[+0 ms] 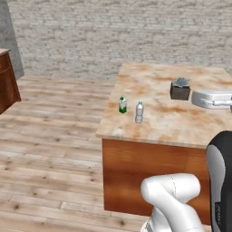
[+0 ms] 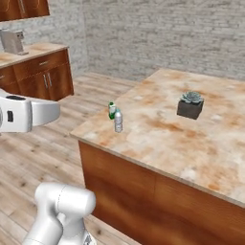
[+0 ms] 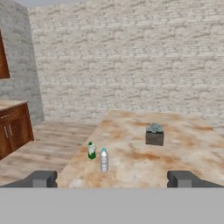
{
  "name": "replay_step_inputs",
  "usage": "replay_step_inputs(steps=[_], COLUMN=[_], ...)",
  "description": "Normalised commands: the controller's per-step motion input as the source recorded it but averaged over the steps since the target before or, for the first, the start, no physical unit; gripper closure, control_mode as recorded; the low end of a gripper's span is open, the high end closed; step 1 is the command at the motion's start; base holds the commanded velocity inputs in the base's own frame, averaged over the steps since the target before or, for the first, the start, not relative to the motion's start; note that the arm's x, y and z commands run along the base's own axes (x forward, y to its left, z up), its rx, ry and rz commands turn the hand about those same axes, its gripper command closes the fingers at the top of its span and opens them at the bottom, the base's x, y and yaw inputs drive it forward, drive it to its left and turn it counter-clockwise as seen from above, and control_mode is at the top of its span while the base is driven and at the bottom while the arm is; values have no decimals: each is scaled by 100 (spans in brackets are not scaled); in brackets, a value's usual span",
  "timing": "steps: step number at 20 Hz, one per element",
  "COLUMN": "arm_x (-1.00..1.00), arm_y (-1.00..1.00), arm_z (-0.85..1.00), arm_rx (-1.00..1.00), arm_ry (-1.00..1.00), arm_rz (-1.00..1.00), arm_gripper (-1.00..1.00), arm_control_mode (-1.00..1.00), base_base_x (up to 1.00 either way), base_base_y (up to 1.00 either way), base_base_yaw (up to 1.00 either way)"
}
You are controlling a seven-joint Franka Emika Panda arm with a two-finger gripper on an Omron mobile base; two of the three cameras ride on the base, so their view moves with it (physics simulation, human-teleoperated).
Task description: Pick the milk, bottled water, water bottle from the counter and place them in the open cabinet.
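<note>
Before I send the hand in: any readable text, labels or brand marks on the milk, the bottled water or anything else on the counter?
No text can be read anywhere.
Milk: green and white patches, too small and blurred to read.
Bottled water: pale label, too blurred to read.
Planter: plain dark box, no marking visible.
Part of my own arm at the counter edge: no marking visible.
</note>
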Motion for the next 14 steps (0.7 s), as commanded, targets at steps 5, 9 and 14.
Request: replay_step_inputs(steps=[5,9,14], arm_x=[0,0,0], arm_y=[0,0,0], arm_z=[0,0,0], arm_rx=[0,0,0], arm_ry=[0,0,0], arm_rz=[0,0,0], arm_gripper=[-100,-100,-100], arm_control_mode=[100,100,100], base_base_x=[19,32,37], base_base_y=[31,41,28], base_base_yaw=[-9,-11,-17])
